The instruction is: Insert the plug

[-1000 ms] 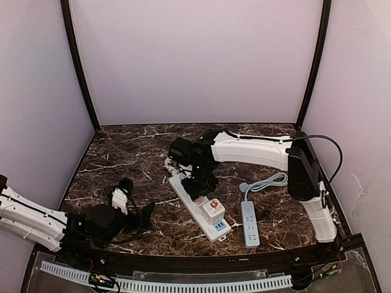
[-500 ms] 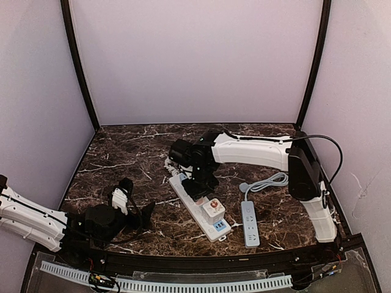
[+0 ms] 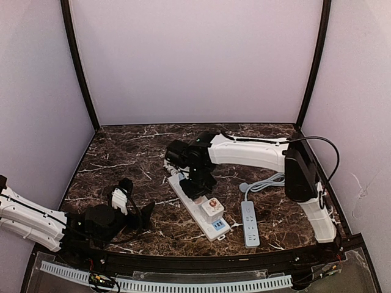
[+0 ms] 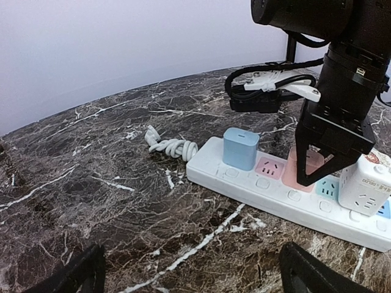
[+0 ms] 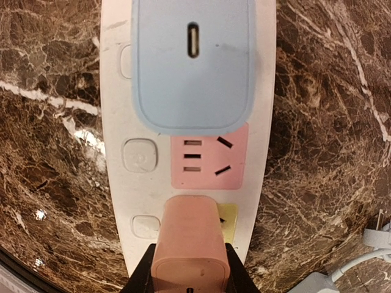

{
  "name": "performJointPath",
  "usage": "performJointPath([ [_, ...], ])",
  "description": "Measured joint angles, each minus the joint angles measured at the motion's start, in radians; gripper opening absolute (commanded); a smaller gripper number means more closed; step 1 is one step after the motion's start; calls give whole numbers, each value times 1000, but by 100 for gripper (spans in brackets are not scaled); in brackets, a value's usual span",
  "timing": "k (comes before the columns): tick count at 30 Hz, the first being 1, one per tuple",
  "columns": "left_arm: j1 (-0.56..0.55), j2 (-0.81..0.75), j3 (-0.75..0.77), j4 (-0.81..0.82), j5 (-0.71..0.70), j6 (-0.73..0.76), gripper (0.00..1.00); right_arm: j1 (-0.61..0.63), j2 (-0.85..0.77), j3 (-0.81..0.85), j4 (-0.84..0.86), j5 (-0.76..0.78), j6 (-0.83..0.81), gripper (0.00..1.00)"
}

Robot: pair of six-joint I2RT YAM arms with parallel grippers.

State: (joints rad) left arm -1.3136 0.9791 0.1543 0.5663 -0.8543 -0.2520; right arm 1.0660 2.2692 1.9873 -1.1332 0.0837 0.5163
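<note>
Right fingers (image 5: 144, 278) now closed, pink plug (image 5: 190, 244) pinched between them, at strip (image 5: 113, 183)

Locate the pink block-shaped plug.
Right wrist view, bottom centre: the right arm's jaws hold the pink block-shaped plug over the white plastic power strip, beside its pink socket.

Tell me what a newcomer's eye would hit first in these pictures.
The right gripper is mid-table, jaws shut on a pink plug over the yellow socket of the white power strip. Beside it sits an empty pink socket, then a blue adapter at the strip's far end. A white cube adapter stands on the near side.
</note>
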Motion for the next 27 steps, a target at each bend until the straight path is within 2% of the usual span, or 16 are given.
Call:
performJointPath([
  [9,0,-11,0,-42,-2,-18,98,-40,150,253,-18,14,-21,0],
  [13,0,-13,10,-85,-3,-42,95,-69,222,375,-13,21,-29,0],
  [16,0,-14,49,-175,-9,-91,93,-91,255,425,21,29,-32,12],
  [21,-1,-31,151,-387,-22,-208,95,-113,241,381,112,26,-42,45],
  [25,-13,-38,262,-603,-22,-299,99,-117,229,315,211,5,-57,63],
  [27,-20,-48,306,-695,-18,-341,99,-117,218,301,243,-13,-58,67],
])
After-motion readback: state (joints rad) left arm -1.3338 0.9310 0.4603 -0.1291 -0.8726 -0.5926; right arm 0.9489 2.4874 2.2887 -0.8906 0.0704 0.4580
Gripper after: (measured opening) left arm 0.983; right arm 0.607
